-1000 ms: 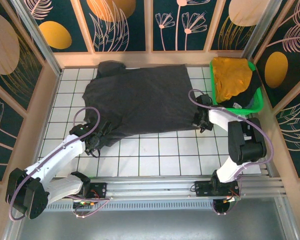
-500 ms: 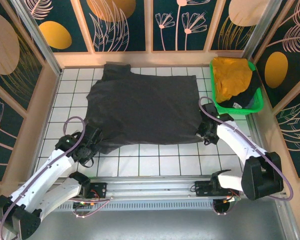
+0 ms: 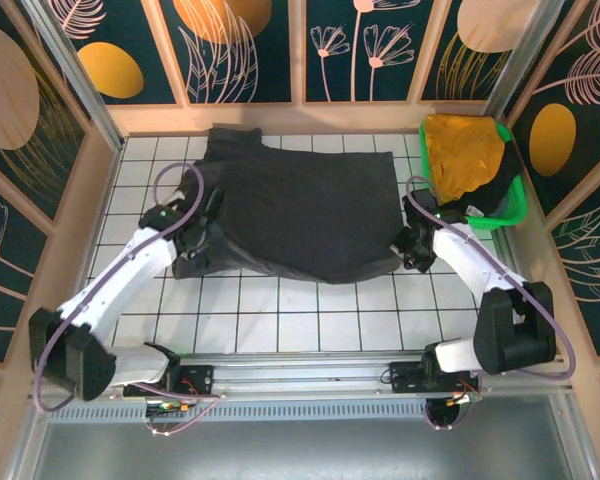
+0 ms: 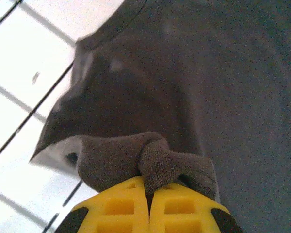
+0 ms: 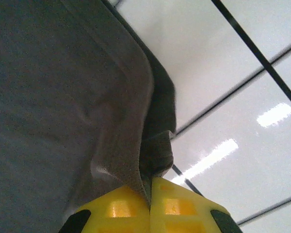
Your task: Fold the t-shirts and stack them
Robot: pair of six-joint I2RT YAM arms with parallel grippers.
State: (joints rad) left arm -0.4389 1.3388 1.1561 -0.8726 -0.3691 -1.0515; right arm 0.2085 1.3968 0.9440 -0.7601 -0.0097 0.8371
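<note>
1. The left gripper [image 3: 202, 238], far left of the green basket [image 3: 475, 219], is clenched on a bunched corner of the charcoal t-shirt [image 3: 310, 205]. Its wrist view shows the wad between closed yellow fingers [image 4: 116, 206].
2. Half a second ago it was nearer the arm bases. It now sits about level with the basket's near rim, baring white tiles [image 3: 280, 320].
3. The right gripper [image 3: 412, 252], just left of the basket, pinches the shirt's hem.
4. A mustard t-shirt [image 3: 463, 155] and a black t-shirt [image 3: 500, 190] lie in the basket.
</note>
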